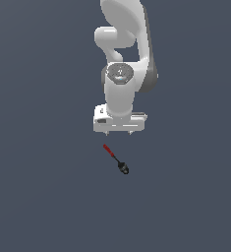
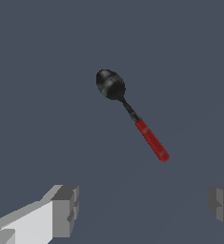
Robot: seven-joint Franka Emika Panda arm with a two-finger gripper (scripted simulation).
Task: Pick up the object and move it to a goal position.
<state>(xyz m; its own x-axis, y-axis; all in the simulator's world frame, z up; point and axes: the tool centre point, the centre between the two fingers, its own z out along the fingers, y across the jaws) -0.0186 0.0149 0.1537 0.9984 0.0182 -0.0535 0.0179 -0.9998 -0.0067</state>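
Note:
The object (image 1: 115, 159) is a tiny slim spoon with a red handle, a thin black shaft and a black oval bowl. It lies on the dark grey floor, slanted, just below the white gripper (image 1: 119, 132) in the exterior view. The wrist view shows it whole (image 2: 132, 115), apart from the two grey fingertips (image 2: 66, 209), which stand wide apart. The gripper is open and empty, and does not touch the object.
The white arm (image 1: 124, 59) rises behind the gripper in the exterior view. The plain dark grey floor (image 1: 38, 197) spreads around the object on all sides. No goal marker shows.

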